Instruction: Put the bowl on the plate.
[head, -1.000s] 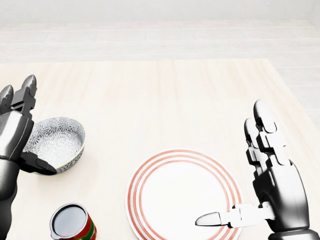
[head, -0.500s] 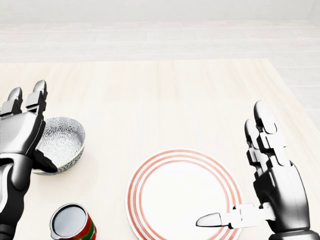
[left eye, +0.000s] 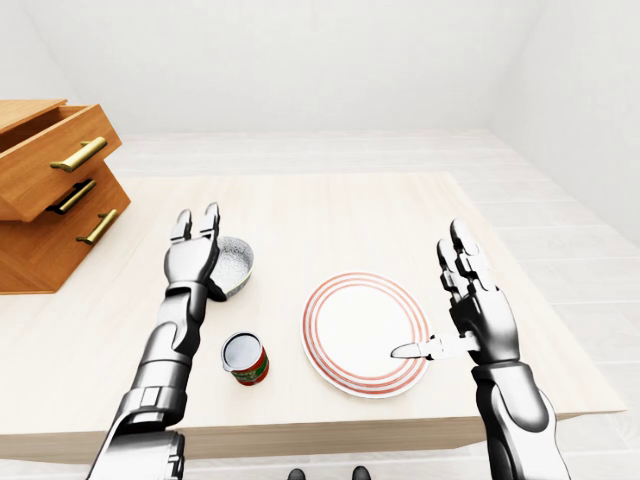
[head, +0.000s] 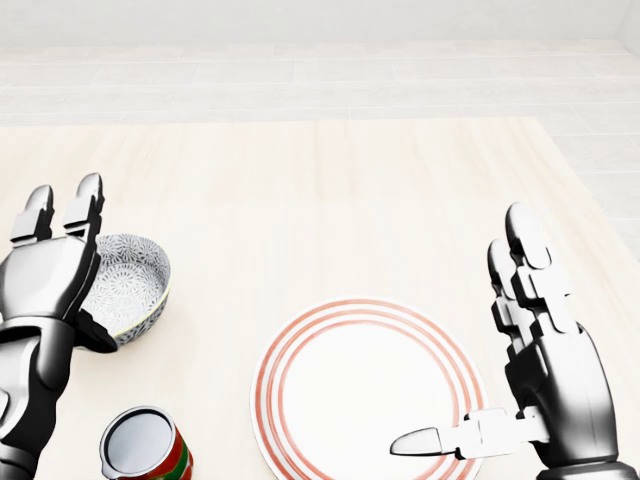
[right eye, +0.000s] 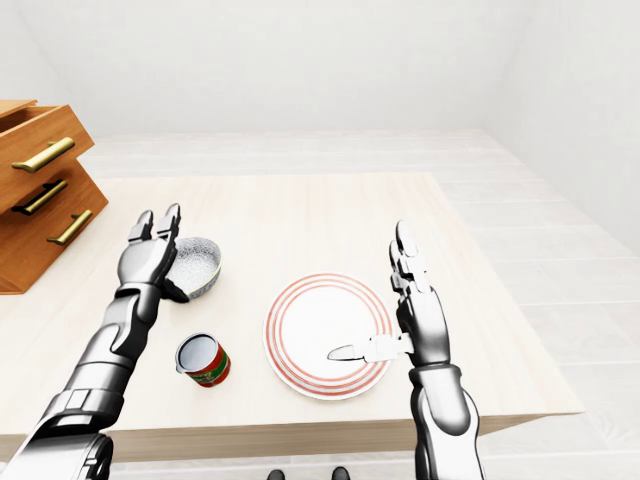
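Hovering at the left edge of the bowl (head: 135, 285), the left hand (head: 50, 275) has fingers (head: 88, 200) straight up and spread, thumb low by the bowl's wall, nothing clasped. The bowl sits on the table (head: 330, 200) just right of that hand in the head view; the plate (head: 360, 390) lies further right and lower. The right hand (head: 550, 375) is open too, thumb out over the plate's right rim, well apart from the bowl, so the left looks the nearer one for the grab

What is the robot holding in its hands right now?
Nothing yet. The left hand stands open at the left side of the patterned bowl, fingers straight up. The right hand is open by the plate.
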